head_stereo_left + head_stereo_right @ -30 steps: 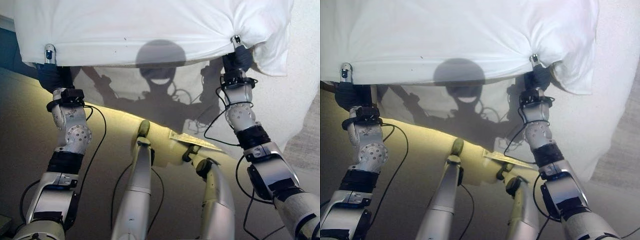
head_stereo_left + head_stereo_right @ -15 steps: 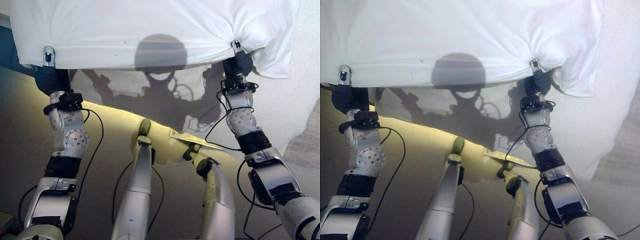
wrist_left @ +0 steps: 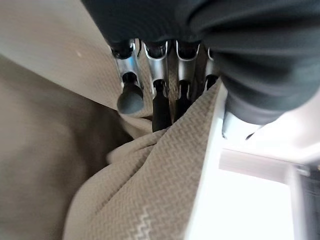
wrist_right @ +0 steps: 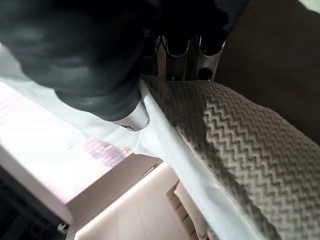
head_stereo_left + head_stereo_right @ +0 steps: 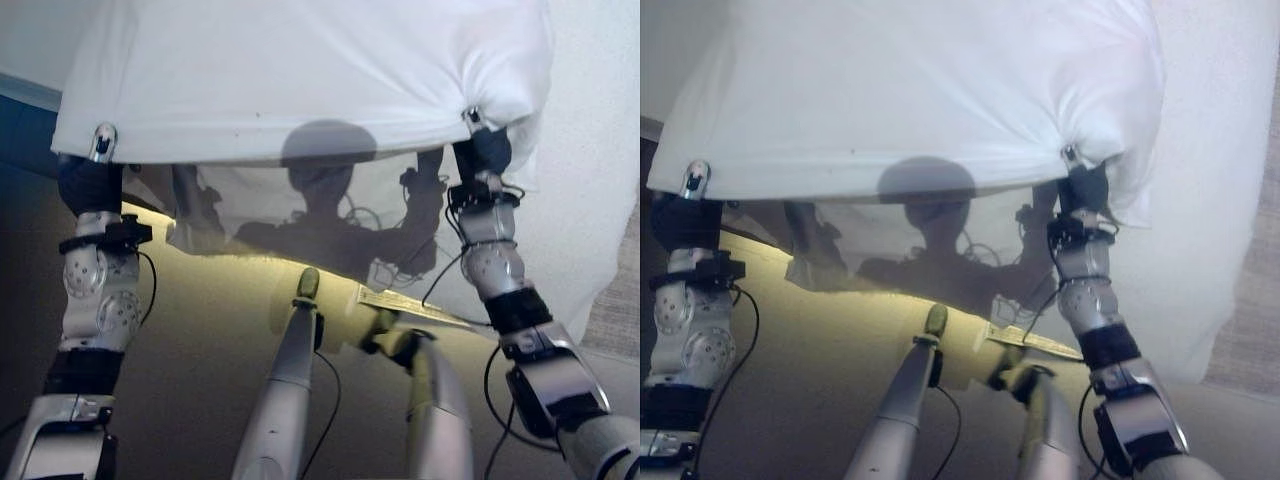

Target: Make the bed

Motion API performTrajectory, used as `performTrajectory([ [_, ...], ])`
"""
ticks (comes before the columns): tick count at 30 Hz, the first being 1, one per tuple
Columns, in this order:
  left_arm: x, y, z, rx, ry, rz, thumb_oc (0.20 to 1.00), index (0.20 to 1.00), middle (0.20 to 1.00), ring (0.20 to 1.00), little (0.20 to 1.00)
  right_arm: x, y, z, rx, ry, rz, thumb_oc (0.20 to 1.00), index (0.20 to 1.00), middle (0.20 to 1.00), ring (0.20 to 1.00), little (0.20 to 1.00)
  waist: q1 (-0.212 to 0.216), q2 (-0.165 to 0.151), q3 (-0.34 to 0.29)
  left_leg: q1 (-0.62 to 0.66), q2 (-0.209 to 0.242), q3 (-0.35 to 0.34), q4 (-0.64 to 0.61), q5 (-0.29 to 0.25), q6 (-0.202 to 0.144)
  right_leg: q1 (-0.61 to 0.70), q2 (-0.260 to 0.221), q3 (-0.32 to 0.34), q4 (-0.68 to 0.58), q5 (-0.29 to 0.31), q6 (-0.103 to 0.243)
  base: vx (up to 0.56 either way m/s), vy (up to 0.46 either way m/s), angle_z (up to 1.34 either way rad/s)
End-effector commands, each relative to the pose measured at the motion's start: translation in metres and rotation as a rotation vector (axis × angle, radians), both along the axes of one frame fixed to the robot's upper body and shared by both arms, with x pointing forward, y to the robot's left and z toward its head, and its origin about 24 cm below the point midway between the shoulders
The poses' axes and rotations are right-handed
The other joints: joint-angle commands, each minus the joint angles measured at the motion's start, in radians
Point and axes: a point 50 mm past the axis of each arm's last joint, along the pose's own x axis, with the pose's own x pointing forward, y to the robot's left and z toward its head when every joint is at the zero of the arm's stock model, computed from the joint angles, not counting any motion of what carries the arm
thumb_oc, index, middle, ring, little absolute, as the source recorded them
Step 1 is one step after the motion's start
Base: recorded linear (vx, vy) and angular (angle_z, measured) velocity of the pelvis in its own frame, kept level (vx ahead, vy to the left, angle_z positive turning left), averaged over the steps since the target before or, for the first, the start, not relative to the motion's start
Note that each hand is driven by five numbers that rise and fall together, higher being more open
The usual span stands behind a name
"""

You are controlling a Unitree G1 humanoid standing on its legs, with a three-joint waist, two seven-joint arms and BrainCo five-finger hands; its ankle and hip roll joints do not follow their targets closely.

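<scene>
A white cover (image 5: 300, 80) with a beige zigzag-textured underside (image 3: 165, 190) hangs stretched between my two raised hands. My left hand (image 5: 88, 180) grips its near edge at the left, fingers (image 3: 155, 100) curled into a fold of the cloth. My right hand (image 5: 482, 150) pinches the near edge at the right, where the fabric bunches into creases; its fingers (image 4: 172, 60) close on the beige and white layers (image 4: 235, 145). The cover's far part lies beyond both hands. Below the held edge the cloth sags in shadow (image 5: 300, 215).
A white textured bed surface (image 5: 600, 150) runs along the right side. The beige floor (image 5: 200, 330) lies under the arms. A dark blue strip (image 5: 25, 130) shows at the far left, and a grey patch (image 5: 615, 320) at the right edge.
The whole picture has shifted, so the camera moved. The cover's left end now sits further right and its near edge hangs lower. Both hands keep hold.
</scene>
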Motion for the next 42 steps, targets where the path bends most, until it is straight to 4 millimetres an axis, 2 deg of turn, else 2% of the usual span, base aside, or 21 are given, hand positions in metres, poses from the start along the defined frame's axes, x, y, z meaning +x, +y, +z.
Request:
performTrajectory([
  [1,-0.021,0.038,0.024,-0.138,-0.197,0.164,0.200,0.200,0.200,0.200,0.200,-0.012,-0.060,0.017,0.098,-0.087,-0.222,0.200,0.200,0.200,0.200,0.200,-0.009,0.013,-0.095,-0.018,0.007,-0.008,0.203,-0.133,-0.007,0.033,0.000,0.006,-0.186,0.115,0.118,-0.03,0.057,0.20],
  [2,-0.021,0.038,0.025,-0.139,-0.200,0.165,0.200,0.200,0.200,0.200,0.200,-0.011,-0.060,0.018,0.099,-0.090,-0.222,0.200,0.200,0.200,0.200,0.200,-0.007,0.013,-0.092,-0.019,0.009,-0.008,0.203,-0.132,-0.009,0.033,0.003,0.007,-0.189,0.116,0.117,0.00,0.161,-0.07],
  [3,-0.021,0.042,0.033,-0.159,-0.223,0.181,0.200,0.200,0.200,0.200,0.200,-0.010,-0.059,0.021,0.116,-0.091,-0.221,0.200,0.200,0.200,0.200,0.200,-0.012,0.005,-0.102,0.006,0.146,-0.047,0.009,-0.038,-0.043,0.060,-0.008,0.013,-0.219,0.111,0.147,0.06,0.179,-0.28],
  [6,-0.023,0.046,0.051,-0.114,-0.262,0.203,0.200,0.200,0.200,0.200,0.200,-0.010,-0.054,0.024,0.126,-0.098,-0.205,0.200,0.200,0.200,0.200,0.200,-0.004,-0.010,-0.064,0.099,0.242,-0.120,-0.325,0.154,-0.080,0.126,-0.024,0.048,-0.257,0.128,0.164,0.08,0.301,-0.34],
  [8,-0.021,0.043,0.057,-0.118,-0.279,0.201,0.200,0.200,0.200,0.200,0.200,-0.013,-0.059,0.023,0.113,-0.089,-0.234,0.200,0.200,0.200,0.200,0.200,-0.037,0.001,-0.043,0.103,0.303,-0.045,-0.362,0.189,-0.099,0.153,-0.077,0.052,-0.250,0.135,0.175,-0.01,0.403,-0.08],
  [11,-0.015,0.035,0.059,-0.127,-0.292,0.163,0.200,0.200,0.200,0.200,0.200,-0.017,-0.046,0.020,0.124,-0.100,-0.185,0.200,0.200,0.200,0.200,0.200,-0.032,-0.001,-0.038,0.133,0.248,-0.074,-0.379,0.175,-0.104,0.134,-0.116,0.086,-0.248,0.182,0.202,-0.03,0.386,0.39],
  [17,-0.017,0.011,0.060,-0.077,-0.309,0.066,0.200,0.200,0.200,0.200,0.200,-0.034,-0.058,-0.013,0.113,-0.022,-0.242,0.200,0.200,0.200,0.200,0.200,-0.067,0.014,-0.060,0.024,0.112,-0.039,-0.116,0.034,-0.070,0.212,-0.232,0.116,-0.333,0.279,0.229,0.04,0.350,0.17],
  [19,-0.021,0.016,0.058,-0.072,-0.306,0.084,0.200,0.200,0.200,0.200,0.200,-0.038,-0.055,-0.021,0.136,-0.009,-0.238,0.200,0.200,0.200,0.200,0.200,-0.054,0.018,-0.061,0.028,0.095,-0.014,-0.072,0.002,-0.047,0.208,-0.272,0.067,-0.286,0.345,0.236,0.07,0.362,0.37],
  [21,-0.025,0.018,0.059,-0.063,-0.310,0.092,0.200,0.200,0.200,0.200,0.200,-0.037,-0.049,-0.023,0.140,-0.007,-0.215,0.200,0.200,0.200,0.200,0.200,-0.030,0.014,-0.059,0.016,0.085,0.041,-0.029,-0.016,-0.019,0.216,-0.288,-0.029,-0.208,0.342,0.238,0.00,0.409,-0.26],
  [22,-0.027,0.018,0.062,-0.055,-0.320,0.095,0.200,0.200,0.200,0.200,0.200,-0.037,-0.047,-0.025,0.149,-0.005,-0.207,0.200,0.200,0.200,0.200,0.200,-0.033,0.016,-0.057,0.015,0.075,0.062,-0.022,-0.017,-0.004,0.209,-0.242,-0.040,-0.150,0.294,0.229,-0.01,0.404,-0.55],
  [23,-0.027,0.018,0.057,-0.066,-0.311,0.092,0.200,0.200,0.200,0.200,0.200,-0.037,-0.046,-0.030,0.150,0.008,-0.196,0.200,0.200,0.200,0.200,0.200,-0.039,0.003,-0.062,0.029,0.064,0.085,-0.033,-0.016,0.004,0.185,-0.134,-0.048,-0.120,0.204,0.199,0.04,0.353,-0.51],
  [25,-0.029,0.022,0.044,-0.086,-0.272,0.113,0.200,0.200,0.200,0.200,0.200,-0.039,-0.039,-0.039,0.123,0.024,-0.166,0.200,0.200,0.200,0.200,0.200,-0.035,-0.017,-0.072,0.083,0.023,0.119,-0.079,-0.013,0.020,0.163,0.015,-0.085,-0.145,0.148,0.187,0.14,0.298,-0.42],
  [26,-0.030,0.024,0.039,-0.093,-0.257,0.129,0.200,0.200,0.200,0.200,0.200,-0.041,-0.037,-0.046,0.111,0.043,-0.164,0.200,0.200,0.200,0.200,0.200,-0.037,-0.022,-0.074,0.117,0.015,0.125,-0.089,-0.024,0.019,0.157,0.046,-0.065,-0.165,0.127,0.172,0.14,0.239,-0.57],
  [28,-0.029,0.023,0.029,-0.133,-0.242,0.125,0.200,0.200,0.200,0.200,0.200,-0.043,-0.037,-0.048,0.118,0.043,-0.141,0.200,0.200,0.200,0.200,0.200,-0.041,-0.019,-0.069,0.154,0.019,0.128,-0.053,-0.038,-0.006,0.184,0.079,0.005,-0.235,0.076,0.070,0.05,0.110,-0.60],
  [29,-0.030,0.022,0.021,-0.152,-0.226,0.127,0.200,0.200,0.200,0.200,0.200,-0.042,-0.037,-0.046,0.109,0.034,-0.136,0.200,0.200,0.200,0.200,0.200,-0.034,-0.014,-0.064,0.142,0.023,0.122,-0.006,-0.042,-0.027,0.212,0.112,0.021,-0.253,0.057,0.049,0.02,0.083,-0.45],
  [32,-0.035,0.025,0.011,-0.187,-0.214,0.162,0.200,0.200,0.200,0.200,0.200,-0.034,-0.030,-0.046,0.091,0.058,-0.114,0.200,0.200,0.200,0.200,0.200,0.019,0.009,-0.034,0.134,0.037,0.035,0.124,-0.055,-0.058,0.238,0.100,0.031,-0.214,0.030,0.036,0.00,0.149,-0.48],
  [35,-0.039,0.031,0.012,-0.193,-0.221,0.187,0.200,0.200,0.200,0.200,0.200,-0.035,-0.035,-0.043,0.105,0.049,-0.141,0.200,0.200,0.200,0.200,0.200,-0.007,0.025,-0.045,0.151,0.163,-0.013,-0.023,0.005,-0.057,0.250,0.062,0.036,-0.210,0.040,0.083,0.04,0.221,-0.29],
  [37,-0.039,0.026,0.010,-0.187,-0.213,0.173,0.200,0.200,0.200,0.200,0.200,-0.039,-0.036,-0.047,0.100,0.063,-0.142,0.200,0.200,0.200,0.200,0.200,-0.014,0.045,-0.048,0.198,0.084,-0.027,-0.110,0.004,-0.039,0.266,0.034,0.057,-0.230,0.070,0.096,0.03,0.319,0.33],
  [39,-0.037,0.023,0.014,-0.198,-0.234,0.151,0.200,0.200,0.200,0.200,0.200,-0.044,-0.046,-0.045,0.099,0.053,-0.180,0.200,0.200,0.200,0.200,0.200,-0.034,0.051,-0.041,0.217,0.088,0.004,-0.146,0.008,-0.032,0.270,0.010,0.051,-0.232,0.086,0.108,-0.07,0.198,0.42],
  [40,-0.034,0.012,0.015,-0.155,-0.222,0.106,0.200,0.200,0.200,0.200,0.200,-0.045,-0.049,-0.046,0.091,0.056,-0.204,0.200,0.200,0.200,0.200,0.200,-0.036,0.045,-0.030,0.189,0.047,-0.059,-0.156,0.022,-0.035,0.252,-0.003,0.074,-0.262,0.121,0.134,-0.11,0.311,0.46],
  [42,-0.037,0.009,0.021,-0.136,-0.250,0.098,0.200,0.200,0.200,0.200,0.200,-0.050,-0.059,-0.048,0.124,0.060,-0.253,0.200,0.200,0.200,0.200,0.200,-0.040,0.044,-0.026,0.175,0.031,-0.046,-0.160,0.026,-0.017,0.250,-0.029,0.057,-0.258,0.124,0.127,-0.05,0.233,0.33],
])
